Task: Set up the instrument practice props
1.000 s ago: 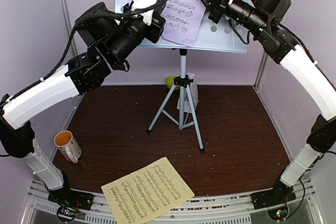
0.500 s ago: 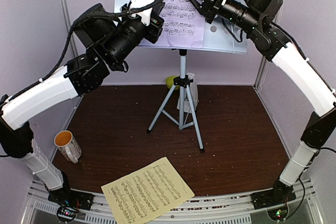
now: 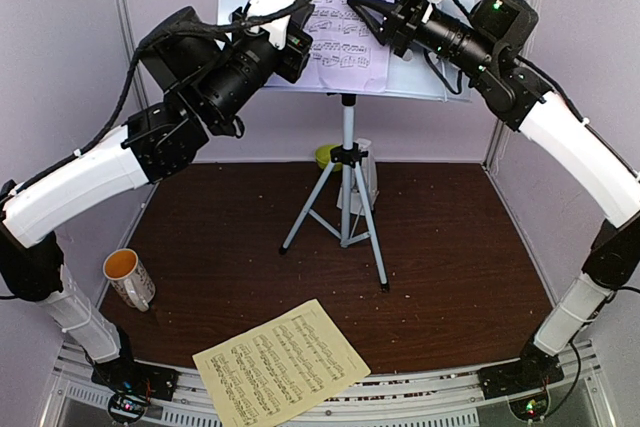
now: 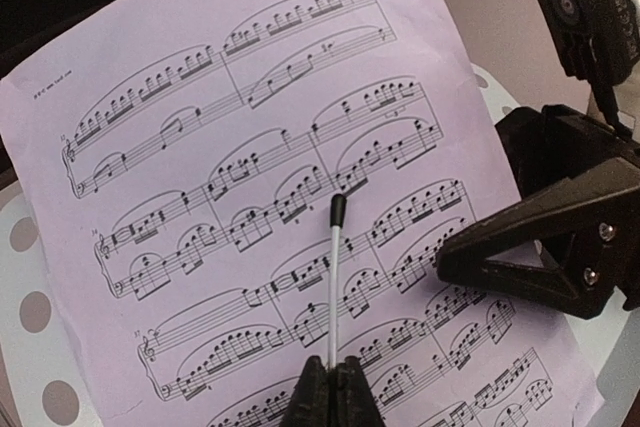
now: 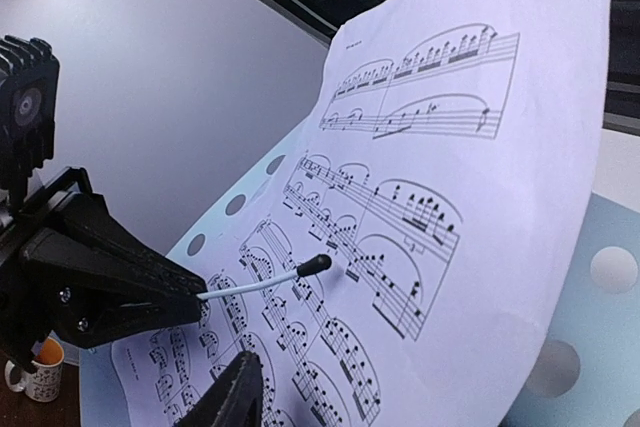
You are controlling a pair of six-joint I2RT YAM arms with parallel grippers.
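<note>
The light purple sheet of music [image 4: 250, 147] leans on the pale metal music stand with round holes [image 3: 440, 72], which stands on its silver three-legged base in the middle of the dark brown table [image 3: 450, 247]. The left gripper [image 4: 330, 365] is high up in front of the sheet. Its fingers are pressed tight on a thin white stick with a black tip [image 4: 333, 277], and the tip points at the notes. The right gripper [image 4: 450, 259] is at the right edge of the sheet; its fingers are apart. The yellow sheet of music [image 3: 282, 364] lies flat near the front edge. The small white metronome [image 3: 366, 179] sits behind the stand's legs, partly hidden.
</note>
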